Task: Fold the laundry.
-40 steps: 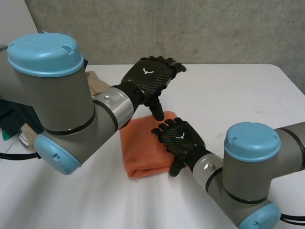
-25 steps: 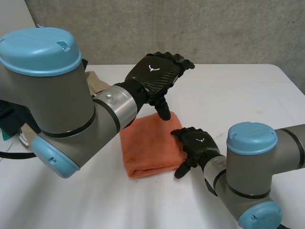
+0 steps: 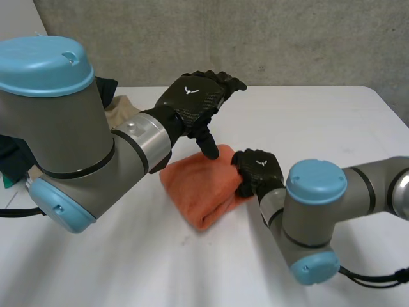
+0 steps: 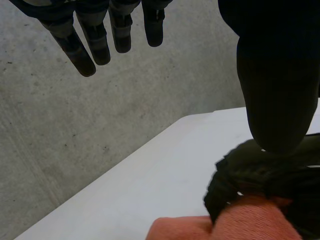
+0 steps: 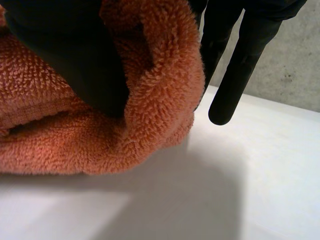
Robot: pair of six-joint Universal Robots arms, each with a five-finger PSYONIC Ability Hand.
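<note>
Fingers point(image 5: 235, 75) of right hand point(image 3: 257, 167) clamped on orange towel point(image 3: 195, 185) edge, left hand point(image 3: 192, 101) fingers point(image 4: 85, 55) spread above it

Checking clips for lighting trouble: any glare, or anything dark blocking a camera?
Head view: soft, even light; the white table is not washed out, only a mild sheen on the left arm at its grey joint. Left wrist view: the left hand hangs its thumb dark before the lens, hiding part of the table. Right wrist view: the right hand, pinching the orange towel, reads flat black.
</note>
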